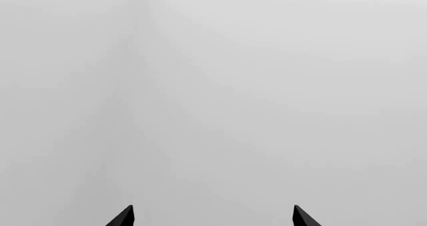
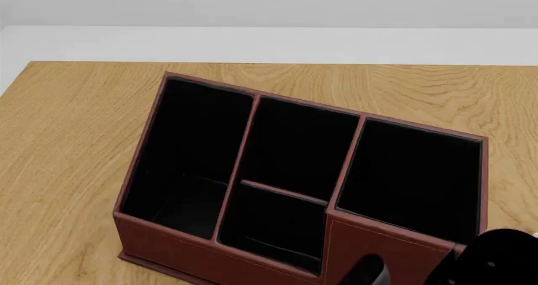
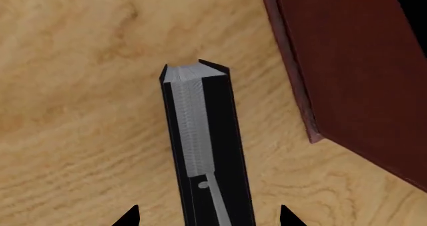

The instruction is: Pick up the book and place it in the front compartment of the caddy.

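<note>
Head view: the caddy point(image 2: 303, 190) is seen on the wooden table point(image 2: 67, 140), set at a slant. Its red-brown walls are shown around black insides that are split into several parts, and all the parts that can be seen are empty. A black piece of the right arm point(image 2: 496, 260) is seen at the lower right corner, just in front of the caddy.

Left wrist view: only a plain pale grey surface is shown. The two black tips of the left gripper point(image 1: 213, 217) are seen far apart, with nothing between them, so the jaws are wide.

Right wrist view: the book point(image 3: 203, 136) is seen standing on its edge on the table, white pages up, just beside the outer wall of the caddy point(image 3: 353, 71) and not touching it. The tips of the right gripper point(image 3: 208, 217) are seen on each side of the book with gaps left, so nothing is held.
</note>
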You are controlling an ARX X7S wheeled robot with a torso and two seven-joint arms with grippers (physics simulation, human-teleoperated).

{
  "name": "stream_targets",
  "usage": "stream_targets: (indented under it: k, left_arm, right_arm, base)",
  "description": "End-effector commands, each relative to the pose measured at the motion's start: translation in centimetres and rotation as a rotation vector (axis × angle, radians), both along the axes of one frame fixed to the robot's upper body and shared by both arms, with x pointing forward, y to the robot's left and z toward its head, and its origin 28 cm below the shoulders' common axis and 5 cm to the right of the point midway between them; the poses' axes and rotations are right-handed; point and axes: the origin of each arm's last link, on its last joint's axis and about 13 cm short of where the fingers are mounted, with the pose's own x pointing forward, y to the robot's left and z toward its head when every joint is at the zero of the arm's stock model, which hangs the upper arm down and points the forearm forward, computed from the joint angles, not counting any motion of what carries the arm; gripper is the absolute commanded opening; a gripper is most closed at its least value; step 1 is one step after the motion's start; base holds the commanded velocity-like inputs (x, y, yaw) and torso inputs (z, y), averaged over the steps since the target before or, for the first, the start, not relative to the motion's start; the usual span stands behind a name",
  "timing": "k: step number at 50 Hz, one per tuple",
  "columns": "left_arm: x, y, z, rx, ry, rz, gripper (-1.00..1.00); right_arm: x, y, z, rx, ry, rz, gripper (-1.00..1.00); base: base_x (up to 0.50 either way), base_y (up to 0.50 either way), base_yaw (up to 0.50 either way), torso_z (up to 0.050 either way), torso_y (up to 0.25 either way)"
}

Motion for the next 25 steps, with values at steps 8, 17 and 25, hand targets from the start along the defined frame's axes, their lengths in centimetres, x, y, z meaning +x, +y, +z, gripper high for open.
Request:
stream_targets:
  k: [8, 17, 25]
  left_arm:
    - [0.1, 0.1, 0.0, -0.003, -0.001, 0.003, 1.0]
    - [-0.1, 0.1, 0.0, -0.005, -0.004, 0.005, 1.0]
    - [-0.1, 0.1, 0.1, -0.006, -0.006, 0.006, 1.0]
  right_arm:
    - [-0.2, -0.1, -1.4, -0.014, 0.032, 0.018, 1.0]
    - [-0.4, -0.2, -1.0, -0.008, 0.035, 0.034, -1.0]
    - [-0.2, 0.1, 0.2, -0.003, 0.013, 0.052, -1.0]
  base:
    - [0.0, 0.0, 0.0, 0.0, 0.0]
    - [0.0, 0.0, 0.0, 0.0, 0.0]
    - [0.0, 0.0, 0.0, 0.0, 0.0]
